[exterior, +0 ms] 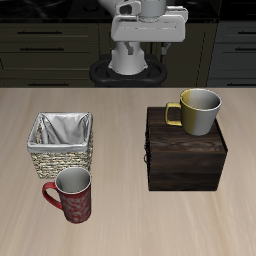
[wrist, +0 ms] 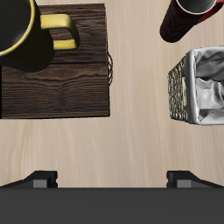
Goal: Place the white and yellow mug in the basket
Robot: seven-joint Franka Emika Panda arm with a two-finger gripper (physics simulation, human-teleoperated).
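Exterior view: the mug (exterior: 199, 110) stands upright on top of the dark box (exterior: 186, 150), near the box's back corner, handle pointing toward the basket side, so it sits raised above the bench (exterior: 128, 225) rather than on it; any lift has to start from that height. The basket (exterior: 61, 143) rests on the bench well apart from the box, open side up, grey cloth lining showing, nothing in it, so the drop spot looks free. A red mug (exterior: 69, 194) stands just in front of the basket, with a clear gap of bench before its front wall; likely a distractor, and close enough to get bumped on a low approach. The arm sits high at the back of the bench with the tool (exterior: 149, 12) in view near the top of the frame, carrying nothing, far from the mug. Wrist view: looks straight down on the scene, so the tool hangs high over bare bench between box and basket. Mug (wrist: 21, 35) partly cropped, dark inside visible, yellow handle sticking out over the box (wrist: 58, 74) top. Basket (wrist: 199, 88) and red mug (wrist: 188, 17) both partly cropped. Two dark fingertips (wrist: 42, 179) show wide apart with clear bench between, so the tool is spread, empty. Judgement: task not started; reach to the mug comes first.
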